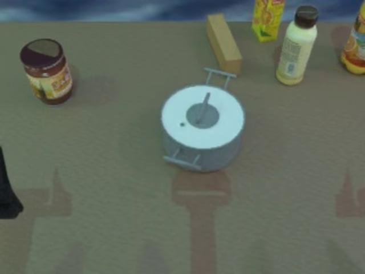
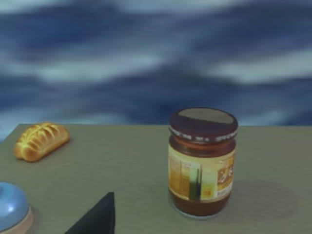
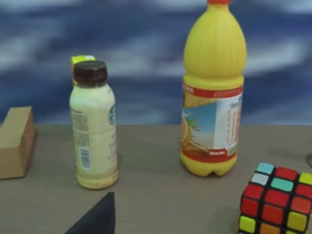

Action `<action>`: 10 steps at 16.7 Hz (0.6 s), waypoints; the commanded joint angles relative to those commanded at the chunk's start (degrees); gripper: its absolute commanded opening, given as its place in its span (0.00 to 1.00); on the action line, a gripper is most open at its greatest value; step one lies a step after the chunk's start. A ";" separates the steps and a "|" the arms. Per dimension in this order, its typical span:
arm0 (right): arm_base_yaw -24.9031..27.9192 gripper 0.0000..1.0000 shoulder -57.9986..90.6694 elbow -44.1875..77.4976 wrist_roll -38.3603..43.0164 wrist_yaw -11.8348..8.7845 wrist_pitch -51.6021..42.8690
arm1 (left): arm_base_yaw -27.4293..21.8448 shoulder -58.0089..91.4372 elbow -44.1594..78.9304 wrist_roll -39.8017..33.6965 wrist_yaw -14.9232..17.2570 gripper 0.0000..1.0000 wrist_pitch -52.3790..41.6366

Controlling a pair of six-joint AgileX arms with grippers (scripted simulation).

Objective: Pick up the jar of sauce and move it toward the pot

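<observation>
At the table's (image 1: 114, 188) nine o'clock edge, a dark part of my left arm (image 1: 8, 194) is parked low; its hand is only partly in the top view, and I cannot tell whether it is released or clenched. The jar of sauce (image 1: 47, 71) stands upright at about ten o'clock, untouched, well apart from the pot (image 1: 202, 128) at the centre. The left wrist view faces the jar squarely, likely lined up for a side approach. A cream bottle (image 1: 296, 47) stands near one o'clock. My right arm is not in the top view.
</observation>
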 joint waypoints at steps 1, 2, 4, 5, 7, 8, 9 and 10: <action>0.00 1.00 0.00 0.00 0.00 0.00 0.00 | 0.00 0.00 0.00 0.00 0.00 1.00 0.00; 0.00 1.00 0.00 0.00 0.00 0.00 0.00 | 0.00 0.00 0.00 0.00 0.00 1.00 0.00; 0.00 1.00 0.00 0.00 0.00 0.00 0.00 | -0.06 1.48 0.86 0.24 0.15 1.00 -0.99; 0.00 1.00 0.00 0.00 0.00 0.00 0.00 | -0.13 3.03 1.86 0.51 0.30 1.00 -1.99; 0.00 1.00 0.00 0.00 0.00 0.00 0.00 | -0.29 7.67 5.33 1.33 0.75 1.00 -4.87; 0.00 1.00 0.00 0.00 0.00 0.00 0.00 | -0.38 10.50 7.65 1.84 1.01 1.00 -6.57; 0.00 1.00 0.00 0.00 0.00 0.00 0.00 | -0.47 13.71 10.44 2.43 1.30 1.00 -8.47; 0.00 1.00 0.00 0.00 0.00 0.00 0.00 | -0.55 17.25 13.67 3.09 1.60 1.00 -10.52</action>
